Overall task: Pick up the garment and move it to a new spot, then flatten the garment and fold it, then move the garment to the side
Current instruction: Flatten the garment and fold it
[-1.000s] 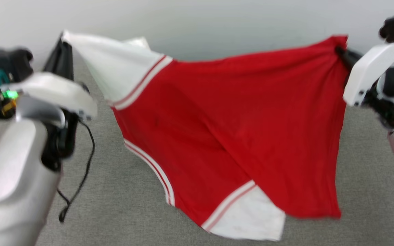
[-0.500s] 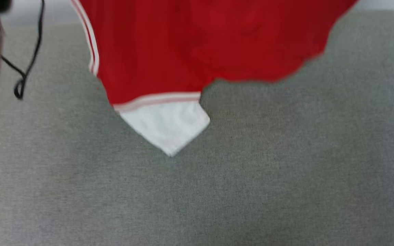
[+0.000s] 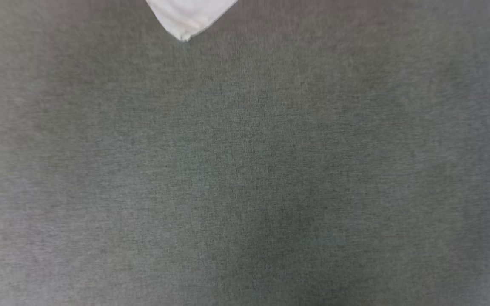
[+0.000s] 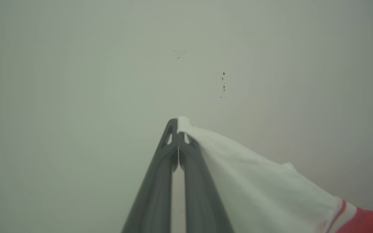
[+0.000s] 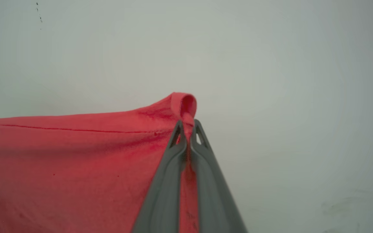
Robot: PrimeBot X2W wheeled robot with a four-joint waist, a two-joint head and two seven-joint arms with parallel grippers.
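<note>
The garment hangs stretched in the air between my two grippers. Its white sleeve tip (image 3: 187,17) pokes down at the top of the head view. In the left wrist view my left gripper (image 4: 177,124) is shut on the white sleeve's end (image 4: 257,187), which trails off to the lower right toward the striped trim and red body. In the right wrist view my right gripper (image 5: 188,129) is shut on a bunched corner of the red fabric (image 5: 63,168), which spreads away to the left. The rest of the garment is out of the head view.
A grey fabric surface (image 3: 245,170) lies below in the head view. A pale plain wall (image 4: 108,81) with a few small dark specks stands behind both grippers.
The head camera has tilted down, so the garment and both arms slid up out of its picture. Only the sleeve tip is left at the top. Both grips have held.
</note>
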